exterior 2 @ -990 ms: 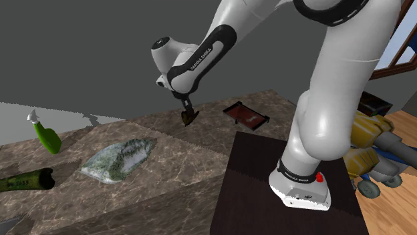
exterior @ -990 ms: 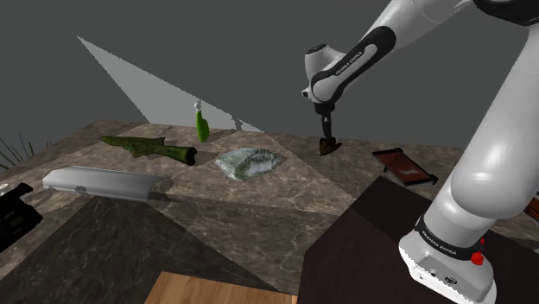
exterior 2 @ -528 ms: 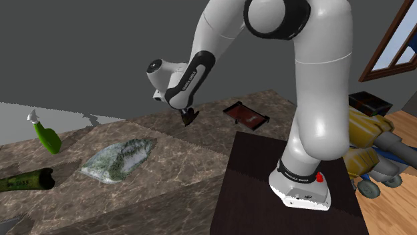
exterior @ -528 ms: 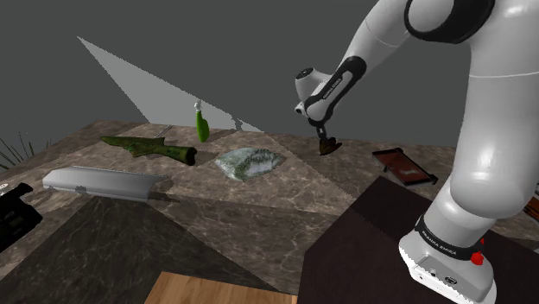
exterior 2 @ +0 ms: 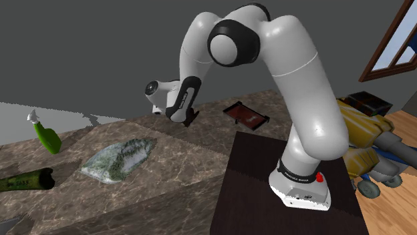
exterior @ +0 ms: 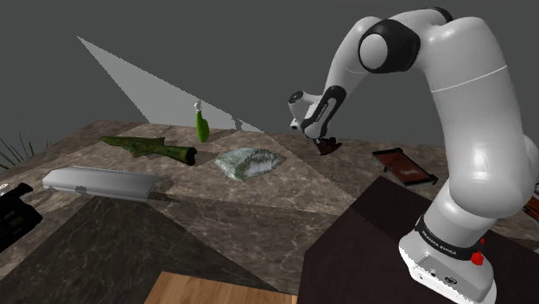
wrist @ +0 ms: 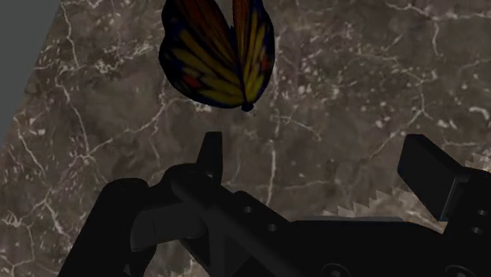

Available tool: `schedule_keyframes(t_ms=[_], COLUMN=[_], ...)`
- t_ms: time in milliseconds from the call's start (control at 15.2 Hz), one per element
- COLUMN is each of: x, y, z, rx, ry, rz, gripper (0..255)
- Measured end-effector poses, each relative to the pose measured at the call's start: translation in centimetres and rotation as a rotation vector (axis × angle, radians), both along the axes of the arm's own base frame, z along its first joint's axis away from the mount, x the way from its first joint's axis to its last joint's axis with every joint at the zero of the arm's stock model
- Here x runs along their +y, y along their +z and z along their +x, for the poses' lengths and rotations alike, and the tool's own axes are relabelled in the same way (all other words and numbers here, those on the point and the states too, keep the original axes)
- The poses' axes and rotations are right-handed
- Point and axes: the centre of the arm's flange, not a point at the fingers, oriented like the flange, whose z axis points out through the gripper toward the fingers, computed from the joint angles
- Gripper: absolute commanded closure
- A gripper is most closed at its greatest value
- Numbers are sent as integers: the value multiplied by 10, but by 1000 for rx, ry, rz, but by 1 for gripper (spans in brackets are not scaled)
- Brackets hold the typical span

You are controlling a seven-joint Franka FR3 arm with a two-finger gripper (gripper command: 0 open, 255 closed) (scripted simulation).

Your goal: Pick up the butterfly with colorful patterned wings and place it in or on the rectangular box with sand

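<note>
A home room: marble countertop [exterior 2: 175, 170], wooden floor [exterior 2: 402, 125], wood-framed window [exterior 2: 393, 41], green spray bottle [exterior 2: 47, 137].

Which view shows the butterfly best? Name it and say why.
The wrist view: the butterfly shows orange-and-yellow patterned wings plainly. The shoulder view gives a small dark shape; the second exterior view, too little to make out.

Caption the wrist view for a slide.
Open fingers hover over a marbled top, with the orange-and-yellow butterfly just ahead, not held.

The butterfly [wrist: 216, 55] has dark-edged wings streaked yellow and orange with red spots. The surface [wrist: 354, 102] is mottled brown, veined white.
</note>
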Motion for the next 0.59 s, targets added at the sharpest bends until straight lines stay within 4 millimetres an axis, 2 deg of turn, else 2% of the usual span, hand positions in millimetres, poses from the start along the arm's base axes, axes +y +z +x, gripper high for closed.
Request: schedule_keyframes(t_ms=[264, 594], x=[-9, -23], y=[-42, -68], z=[23, 24], rx=[37, 43], ry=[88, 106], rz=[-46, -56], gripper=[0, 0])
